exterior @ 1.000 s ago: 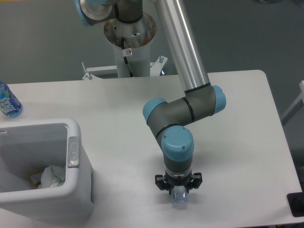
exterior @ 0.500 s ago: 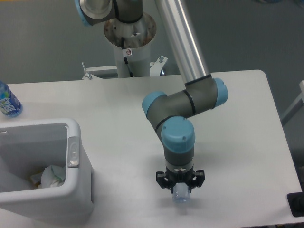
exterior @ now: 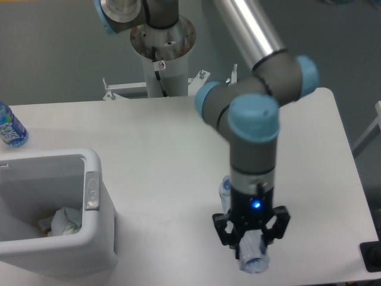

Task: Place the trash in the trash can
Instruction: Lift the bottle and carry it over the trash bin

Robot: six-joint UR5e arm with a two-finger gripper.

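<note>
Camera view shows the hand (exterior: 252, 241) pointing down near the table's (exterior: 149, 137) front edge, its fingers clenched around a clear crinkled bottle (exterior: 255, 257); one end of the bottle pokes out below the fingers and another bit shows behind the wrist. Over at the left front stands the white bin (exterior: 98, 238), with a grey latch (exterior: 91, 190) on its right side and a crumpled white wrapper (exterior: 64, 219) lying inside. At the far left edge of the table a blue bottle (exterior: 9, 126) stands, well apart from the hand.
</note>
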